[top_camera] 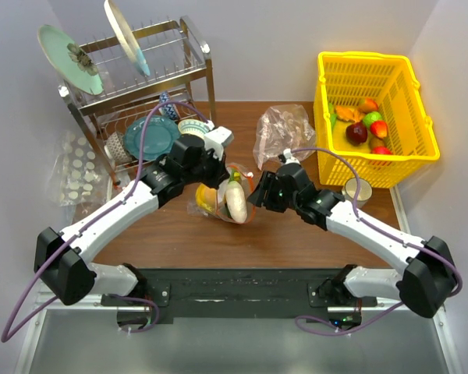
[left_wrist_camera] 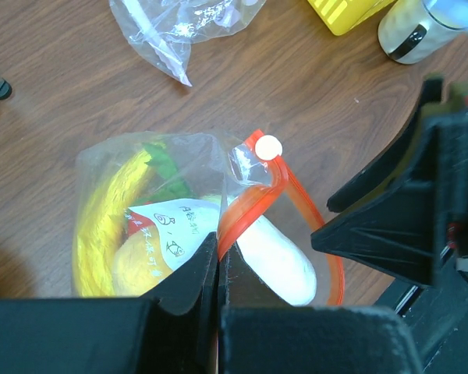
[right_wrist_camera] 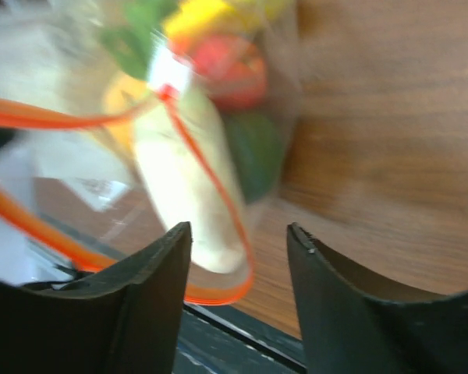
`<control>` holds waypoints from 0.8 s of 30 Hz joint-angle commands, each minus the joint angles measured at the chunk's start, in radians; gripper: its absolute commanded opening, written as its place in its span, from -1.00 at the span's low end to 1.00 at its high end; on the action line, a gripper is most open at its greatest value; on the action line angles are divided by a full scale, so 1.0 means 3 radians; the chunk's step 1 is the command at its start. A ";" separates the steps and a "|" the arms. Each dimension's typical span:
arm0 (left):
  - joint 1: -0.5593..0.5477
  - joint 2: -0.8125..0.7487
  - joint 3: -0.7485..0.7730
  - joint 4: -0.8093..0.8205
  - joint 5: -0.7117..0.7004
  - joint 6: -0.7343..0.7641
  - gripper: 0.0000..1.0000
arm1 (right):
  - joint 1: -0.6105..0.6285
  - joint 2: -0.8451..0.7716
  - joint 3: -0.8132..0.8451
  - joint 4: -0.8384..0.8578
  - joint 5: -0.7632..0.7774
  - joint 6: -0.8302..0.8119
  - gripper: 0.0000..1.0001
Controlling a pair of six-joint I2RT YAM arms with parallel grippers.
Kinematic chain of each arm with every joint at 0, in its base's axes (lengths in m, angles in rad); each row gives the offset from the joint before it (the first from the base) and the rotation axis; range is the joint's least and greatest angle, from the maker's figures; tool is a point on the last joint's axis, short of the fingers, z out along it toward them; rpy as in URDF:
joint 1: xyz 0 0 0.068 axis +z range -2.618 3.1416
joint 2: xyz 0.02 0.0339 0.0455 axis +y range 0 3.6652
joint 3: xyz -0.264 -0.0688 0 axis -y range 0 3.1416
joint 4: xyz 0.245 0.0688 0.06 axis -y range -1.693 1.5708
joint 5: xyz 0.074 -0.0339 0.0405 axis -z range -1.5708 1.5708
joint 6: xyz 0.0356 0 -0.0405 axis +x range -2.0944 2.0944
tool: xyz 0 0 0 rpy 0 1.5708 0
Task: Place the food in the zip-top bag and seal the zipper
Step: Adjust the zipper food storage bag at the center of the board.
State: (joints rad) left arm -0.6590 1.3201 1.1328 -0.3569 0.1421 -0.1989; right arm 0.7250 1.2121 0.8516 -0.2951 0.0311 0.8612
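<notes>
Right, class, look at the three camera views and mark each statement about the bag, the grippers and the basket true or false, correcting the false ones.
1. The left gripper is shut on the zipper. True.
2. The right gripper is clamped shut. False: its jaws stand apart at the bag's mouth.
3. The yellow basket is empty. False: several toy fruits lie in it.
4. A white piece shows at the mouth of the zip-top bag. True.
</notes>
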 commanded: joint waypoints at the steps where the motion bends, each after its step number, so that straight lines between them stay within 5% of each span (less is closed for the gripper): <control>1: 0.0039 -0.0013 0.0054 0.0090 0.0028 -0.0042 -1.00 | 0.0038 0.0055 -0.0093 0.0058 0.0009 -0.0145 0.06; 5: 0.0044 -0.0013 0.0054 0.0095 0.0022 -0.0042 -1.00 | 0.0084 0.0178 -0.0124 0.0099 0.0024 -0.0166 -0.17; 9: 0.0049 -0.0013 0.0049 0.0100 0.0002 -0.0037 -1.00 | 0.0125 0.0275 -0.0083 0.0140 -0.0058 -0.0161 -1.00; 19: 0.0049 0.0023 0.0059 0.0070 -0.0136 0.0004 -1.00 | 0.0130 0.0020 0.1205 -0.1168 0.0658 -0.0748 -1.00; 24: 0.0049 0.0058 0.0227 -0.0047 0.0007 -0.0001 -1.00 | 0.0130 -0.0011 0.1405 -0.1256 0.0929 -0.0917 -1.00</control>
State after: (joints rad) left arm -0.6514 1.3262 1.1336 -0.3611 0.1162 -0.1986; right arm 0.7612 1.2369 1.2209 -0.5888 0.1928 0.6628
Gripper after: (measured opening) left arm 0.020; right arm 0.014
